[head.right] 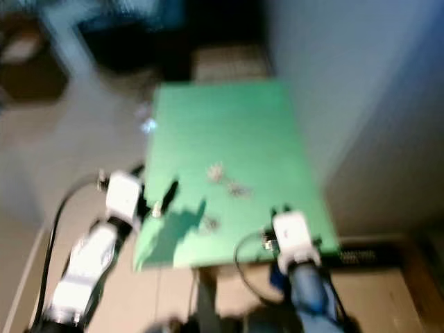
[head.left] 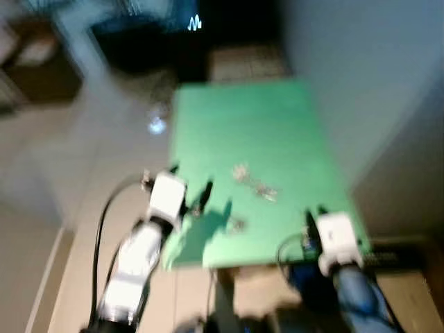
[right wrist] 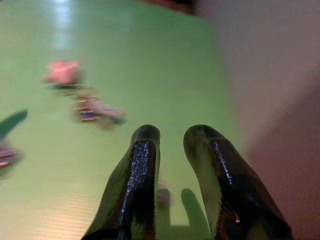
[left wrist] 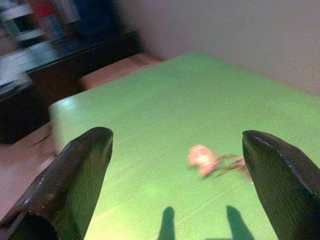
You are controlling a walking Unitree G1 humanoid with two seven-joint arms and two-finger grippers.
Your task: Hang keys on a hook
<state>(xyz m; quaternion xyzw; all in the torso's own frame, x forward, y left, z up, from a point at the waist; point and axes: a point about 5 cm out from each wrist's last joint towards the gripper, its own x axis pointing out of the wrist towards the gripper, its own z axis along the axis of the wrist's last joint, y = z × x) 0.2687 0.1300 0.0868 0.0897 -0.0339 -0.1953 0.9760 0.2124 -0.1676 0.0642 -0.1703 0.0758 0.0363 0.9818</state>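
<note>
Approach step: the left gripper (left wrist: 175, 165), fingers spread wide, hovers short of the keys (head.left: 254, 183) on the green table (head.left: 277, 125), right gripper (right wrist: 172, 150) nearly closed, so next comes reaching in.

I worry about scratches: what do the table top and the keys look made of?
Green table top: a smooth, slightly glossy sheet, perhaps plastic or painted board; it shows soft reflections. Keys: pale glinting bits suggest metal, with a pinkish tag, but blur leaves this uncertain.

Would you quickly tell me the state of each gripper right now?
Left gripper: open, empty, above the green table.
Right gripper: nearly shut, holding nothing.
</note>
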